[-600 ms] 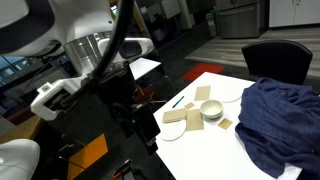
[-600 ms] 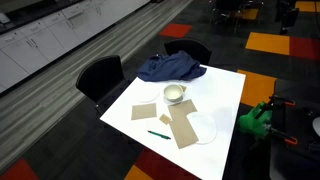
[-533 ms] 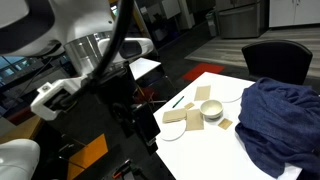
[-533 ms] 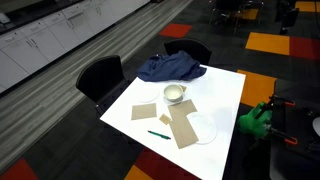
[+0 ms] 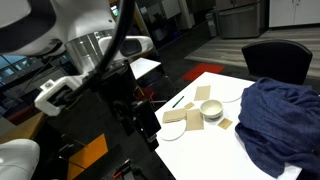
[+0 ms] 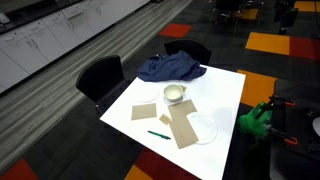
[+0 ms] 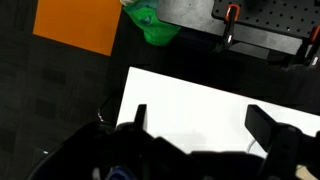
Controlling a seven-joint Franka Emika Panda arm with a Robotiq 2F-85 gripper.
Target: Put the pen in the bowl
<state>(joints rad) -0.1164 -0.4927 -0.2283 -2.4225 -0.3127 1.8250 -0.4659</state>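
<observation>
The dark pen (image 5: 183, 100) lies on the white table (image 5: 200, 150) near its edge; it also shows in an exterior view (image 6: 158, 133). The small cream bowl (image 5: 213, 110) stands mid-table beside tan square pieces, seen in both exterior views (image 6: 175, 94). My gripper (image 7: 200, 125) is open and empty in the wrist view, its two dark fingers spread over bare white table top. Neither pen nor bowl shows in the wrist view. In an exterior view my arm (image 5: 95, 55) stands well off to the side of the table.
A blue cloth (image 6: 172, 68) is heaped at one end of the table. Tan squares (image 6: 183, 125) and a flat white plate (image 6: 203, 130) lie near the bowl. Black chairs (image 6: 100, 75) stand beside the table. A green object (image 6: 255, 120) sits past the table edge.
The white part of my arm in the exterior view has barely moved. The pen, bowl and cloth have not moved.
</observation>
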